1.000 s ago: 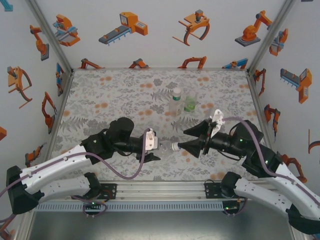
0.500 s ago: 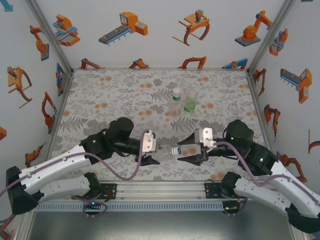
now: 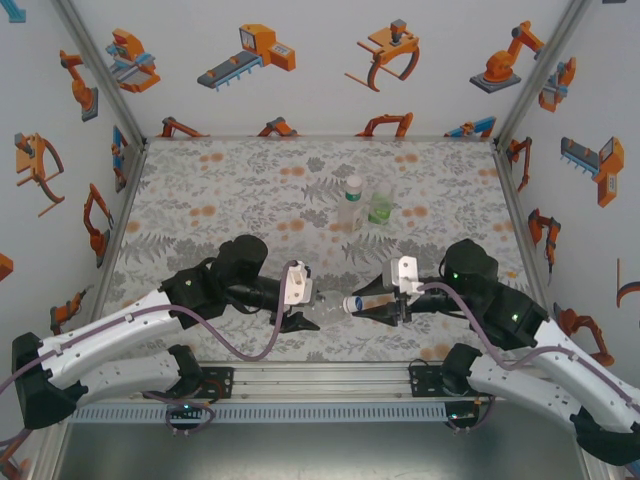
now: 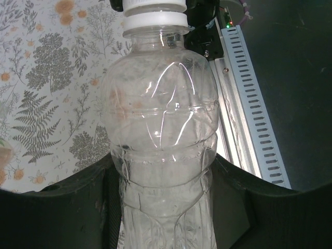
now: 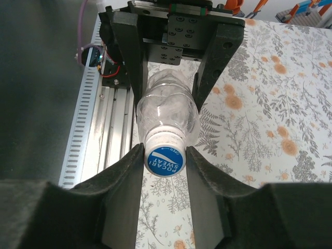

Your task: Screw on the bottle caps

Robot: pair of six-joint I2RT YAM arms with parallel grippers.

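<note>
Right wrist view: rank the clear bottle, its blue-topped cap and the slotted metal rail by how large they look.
1. slotted metal rail: the longest stretch in the frame.
2. clear bottle: only partly visible, so it may be under-ranked.
3. cap: clearly the smallest, even though it is nearest the camera.

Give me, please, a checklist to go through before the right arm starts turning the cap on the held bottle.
1. The left gripper is clamped on the body of the clear bottle: ok.
2. The cap sits on the bottle's neck: ok.
3. The right gripper has its jaws against both sides of the cap: ok.
4. The cap is centred between those jaws: ok.
5. The cap's threads are engaged squarely: cannot tell, as the cap hides them.
6. The two standing bottles are well apart from both arms: ok.
</note>
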